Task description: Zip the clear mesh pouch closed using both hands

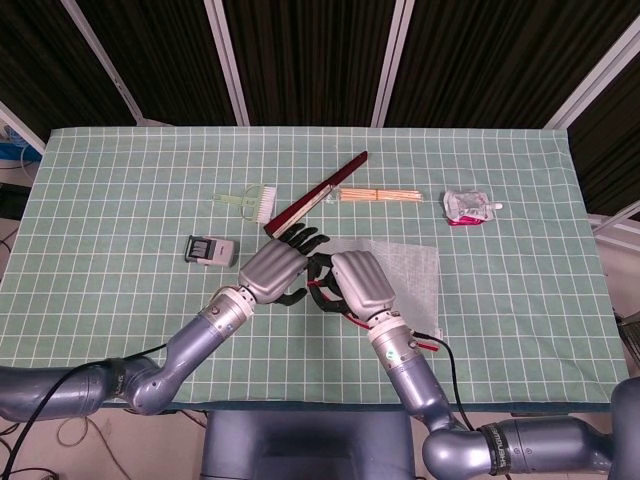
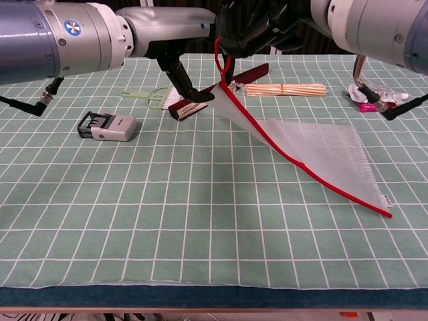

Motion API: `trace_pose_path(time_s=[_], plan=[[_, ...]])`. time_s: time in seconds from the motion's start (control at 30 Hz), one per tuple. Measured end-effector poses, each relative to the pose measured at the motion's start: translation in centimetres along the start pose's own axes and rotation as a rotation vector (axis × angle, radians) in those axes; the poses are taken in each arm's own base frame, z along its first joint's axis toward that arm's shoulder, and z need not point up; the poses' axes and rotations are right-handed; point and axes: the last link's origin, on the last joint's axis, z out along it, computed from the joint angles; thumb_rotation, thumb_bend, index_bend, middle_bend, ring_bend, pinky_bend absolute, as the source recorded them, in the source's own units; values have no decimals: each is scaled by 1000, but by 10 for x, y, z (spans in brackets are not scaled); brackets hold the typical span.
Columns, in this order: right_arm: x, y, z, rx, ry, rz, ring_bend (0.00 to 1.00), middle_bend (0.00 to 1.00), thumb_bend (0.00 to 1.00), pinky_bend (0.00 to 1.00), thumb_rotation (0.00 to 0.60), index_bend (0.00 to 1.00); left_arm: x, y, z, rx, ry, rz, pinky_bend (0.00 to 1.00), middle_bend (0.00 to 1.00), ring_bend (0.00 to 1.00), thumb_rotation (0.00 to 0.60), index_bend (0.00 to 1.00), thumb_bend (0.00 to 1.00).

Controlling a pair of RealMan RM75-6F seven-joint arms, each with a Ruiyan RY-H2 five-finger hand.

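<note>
The head view looks steeply down from high on the near side over the whole table (image 1: 120,200), while the chest view sits low and close at the near edge facing the far side, both sharing the table's middle.

One mesh pouch (image 2: 321,150), one stamp (image 1: 211,250), one brush (image 1: 250,202), one stick bundle (image 1: 380,195), one sachet (image 1: 468,208).

Date stamp (image 2: 107,126), small brush (image 1: 248,201), bundled sticks (image 2: 285,89), snack packet (image 1: 468,207)
</note>
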Motion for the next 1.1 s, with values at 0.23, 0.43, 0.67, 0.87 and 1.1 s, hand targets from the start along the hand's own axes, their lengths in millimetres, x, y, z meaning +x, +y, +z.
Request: trace_pose_path(time_s=[0.23, 0.43, 0.67, 0.87, 1.1], plan=[[1, 1, -1, -3, -1, 2, 1000, 1000, 568, 943, 600, 689, -2, 4, 2, 2, 3, -26, 17, 118, 0, 600, 463, 375], [0, 2, -2, -5, -5, 1, 1000, 1000, 568, 943, 600, 690, -5, 6, 3, 5, -5, -54, 17, 131, 0, 600, 491, 403], [0, 4, -2, -11, -5, 4, 1000, 1000, 570, 943, 600, 691, -7, 10, 5, -4, 1, -71, 17, 132, 0, 600, 516, 425], [1, 5, -2, -17, -3, 9, 1000, 1000, 570, 943, 600, 691, -8, 8, 4, 1, 8, -67, 17, 132, 0, 600, 569, 424], [5, 5, -3, -11, 7, 6, 1000, 1000, 570, 943, 600, 695, -6, 7, 3, 7, 31, -72, 28, 137, 0, 600, 586, 425]])
